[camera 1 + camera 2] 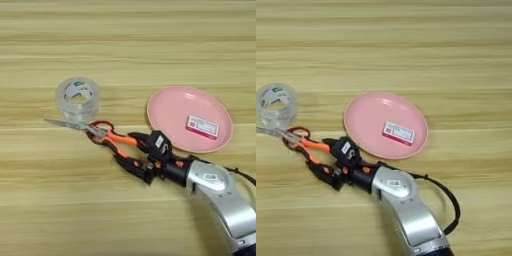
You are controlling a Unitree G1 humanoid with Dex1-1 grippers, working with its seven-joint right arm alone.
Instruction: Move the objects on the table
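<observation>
Altogether, the left eye view lists on the wide light wood-grain table (125,45): one pink round plate (172,107), carrying one small white-red box (202,126) on its right half; one clear tape roll (77,98) standing left of the plate, its inner label green and white, the print too small to read; one pair of red-handled scissors (92,129), blades pointing left, lying just below the roll; one pair of orange-black needle-nose pliers (120,145), crossing the scissor handles, its orange grips running right. One silver forearm (225,197) enters from the lower right, ending in one gripper of two black fingers (137,152); the fingers are on either side of the pliers' grips, one above and one below, and whether they press on the grips cannot be told. A white sticker sits on the gripper body, writing illegible. The box shows a red band with unreadable lettering. The right eye view repeats the same count: one plate (368,120), one box (398,133), one tape roll (276,104) near the left edge, one pair of scissors (291,135), one pair of pliers (313,147), one gripper (326,157) and a black cable (448,195) looping beside the forearm.
</observation>
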